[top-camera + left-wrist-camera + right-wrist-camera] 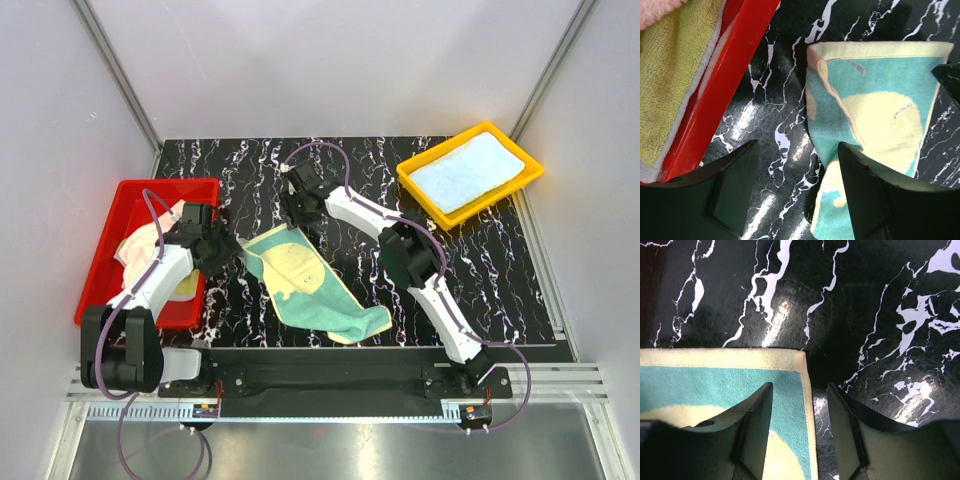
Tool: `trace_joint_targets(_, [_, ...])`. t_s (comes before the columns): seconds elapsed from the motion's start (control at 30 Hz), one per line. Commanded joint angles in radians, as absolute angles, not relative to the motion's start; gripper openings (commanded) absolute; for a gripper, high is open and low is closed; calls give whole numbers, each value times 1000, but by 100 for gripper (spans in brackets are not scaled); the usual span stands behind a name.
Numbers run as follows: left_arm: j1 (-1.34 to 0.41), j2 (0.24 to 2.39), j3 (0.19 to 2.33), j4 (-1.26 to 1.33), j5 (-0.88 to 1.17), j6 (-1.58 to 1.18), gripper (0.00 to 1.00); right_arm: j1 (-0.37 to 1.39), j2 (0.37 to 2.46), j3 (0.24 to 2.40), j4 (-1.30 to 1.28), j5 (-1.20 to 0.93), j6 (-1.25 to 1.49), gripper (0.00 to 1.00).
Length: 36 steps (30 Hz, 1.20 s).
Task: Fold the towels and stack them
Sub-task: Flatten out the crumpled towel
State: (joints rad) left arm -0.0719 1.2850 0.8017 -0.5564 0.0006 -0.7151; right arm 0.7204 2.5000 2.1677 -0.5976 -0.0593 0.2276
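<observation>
Top view: I log one teal towel (315, 285) lying rumpled mid-bench (500, 270). A blue towel (465, 170) is in the yellow tray (425, 195), and a pink towel (140, 245) is in the red tray (170, 184). The left gripper (225, 248) is at the teal towel's left corner and the right gripper (298, 215) at its far corner.

Left wrist: I see the left gripper spread wide over bare bench, holding nothing. The teal towel is just right of it. A yellow-green towel (675, 80) is in the red tray.

Right wrist: the right gripper's jaws are apart, straddling the teal towel's corner edge, not clamped.
</observation>
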Motion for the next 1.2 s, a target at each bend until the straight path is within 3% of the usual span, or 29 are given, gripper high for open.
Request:
trace_joint_targets(0.0, [-66, 1311, 838, -496, -28, -713, 69, 739, 2537, 2207, -575, -8, 215, 54])
trace_joint_targets(0.33, [-67, 1399, 884, -463, -41, -713, 67, 753, 2574, 2240, -575, -8, 218, 47])
trace_joint_targets(0.5, [-66, 1374, 891, -454, -47, -724, 68, 753, 2562, 2204, -568, 41, 187, 5])
trace_joint_targets(0.53, [-66, 1374, 896, -459, -55, -727, 69, 752, 2557, 2200, -574, 69, 183, 0])
trace_joint_targets(0.97, [-66, 1497, 966, -440, -29, -718, 69, 752, 2355, 1890, -479, 161, 133, 0])
trace_joint_targets(1.17, [-67, 1568, 959, -390, 23, -715, 62, 749, 2304, 1809, -443, 161, 144, 0])
